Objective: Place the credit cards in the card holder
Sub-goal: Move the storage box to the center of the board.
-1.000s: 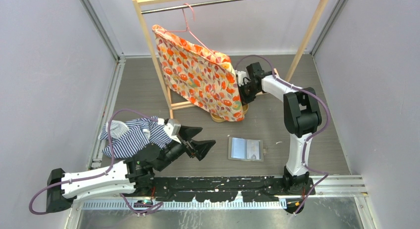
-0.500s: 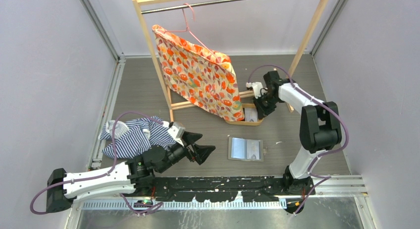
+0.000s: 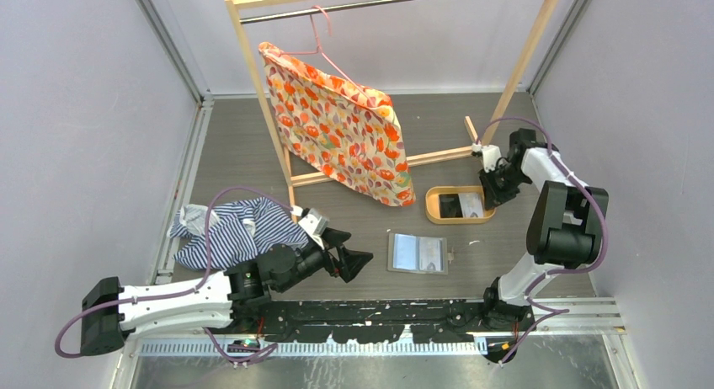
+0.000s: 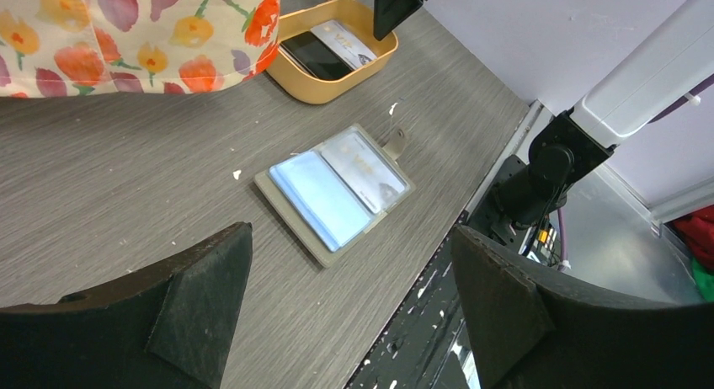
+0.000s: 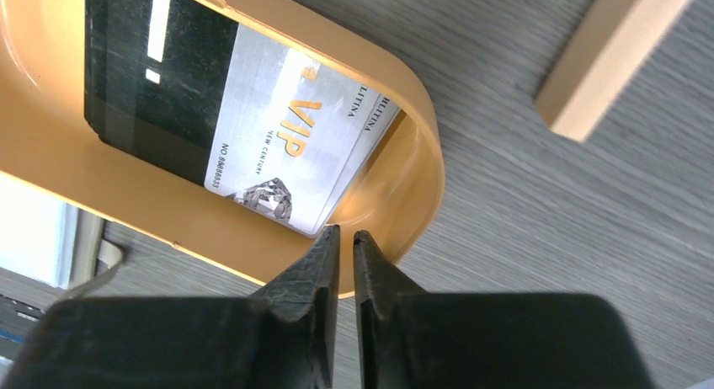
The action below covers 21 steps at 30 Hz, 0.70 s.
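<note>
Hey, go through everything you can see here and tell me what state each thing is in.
card holder: open flat, one pale card sleeved.
oval wooden tray: holding three cards.
black card: lying in tray.
VIP cards: lying in tray.
left gripper: open, empty.
right gripper: jaws nearly together at tray rim.
floral dress: hanging up.
striped shirt: crumpled heap.

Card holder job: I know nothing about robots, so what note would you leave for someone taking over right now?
Left tool: open, hovering left of the card holder, holding nothing.
Right tool: nearly closed at the wooden tray rim; grip unclear.
Done: card holder lies open on the table, one pale card in its sleeve.
Left to do: black card and two silver VIP cards, all in the tray.
</note>
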Tool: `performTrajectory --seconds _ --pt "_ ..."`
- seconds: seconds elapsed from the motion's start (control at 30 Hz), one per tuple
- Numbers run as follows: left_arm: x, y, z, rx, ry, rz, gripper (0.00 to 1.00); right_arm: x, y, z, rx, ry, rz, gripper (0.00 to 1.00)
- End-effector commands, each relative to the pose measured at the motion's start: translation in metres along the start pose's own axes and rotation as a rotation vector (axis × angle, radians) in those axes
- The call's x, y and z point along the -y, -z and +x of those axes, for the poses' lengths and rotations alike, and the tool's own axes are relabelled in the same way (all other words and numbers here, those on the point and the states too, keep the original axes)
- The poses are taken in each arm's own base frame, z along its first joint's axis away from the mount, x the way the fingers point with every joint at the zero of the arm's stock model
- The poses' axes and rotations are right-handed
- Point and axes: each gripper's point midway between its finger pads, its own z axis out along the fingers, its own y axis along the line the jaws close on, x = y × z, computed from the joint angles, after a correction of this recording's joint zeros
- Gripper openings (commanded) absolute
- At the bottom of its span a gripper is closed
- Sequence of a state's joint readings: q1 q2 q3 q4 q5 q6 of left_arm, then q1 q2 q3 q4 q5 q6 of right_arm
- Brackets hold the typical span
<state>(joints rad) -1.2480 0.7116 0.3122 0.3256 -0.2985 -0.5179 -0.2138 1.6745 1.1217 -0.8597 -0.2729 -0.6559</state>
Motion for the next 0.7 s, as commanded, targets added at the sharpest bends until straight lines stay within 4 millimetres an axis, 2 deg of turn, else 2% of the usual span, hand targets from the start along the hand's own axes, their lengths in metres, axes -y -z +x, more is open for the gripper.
performTrajectory --seconds 0.0,0.07,0.17,0.3,0.53,0.67 --pt "0.022 -0.011 -0.032 0.078 0.029 0.053 0.88 -0.014 0.032 -0.025 0.147 0.048 -0.045 0.36" --pt "0.024 -0.018 -0.032 0.075 0.015 0.051 0.88 -0.022 0.039 -0.039 0.206 0.006 -0.077 0.52" --pt "0.027 -0.028 -0.035 0.076 -0.013 0.045 0.89 -0.026 0.044 -0.052 0.24 -0.087 -0.11 0.62" --pt "0.026 -0.041 -0.041 0.08 -0.067 0.009 0.91 -0.029 0.034 -0.051 0.189 -0.167 -0.098 0.64" --pt "0.006 -0.059 -0.046 0.046 -0.123 -0.065 0.94 -0.03 0.006 -0.053 0.132 -0.198 0.013 0.64" --pt "-0.009 -0.071 -0.047 0.017 -0.088 -0.067 0.93 -0.014 -0.009 -0.054 0.088 -0.186 0.159 0.68"
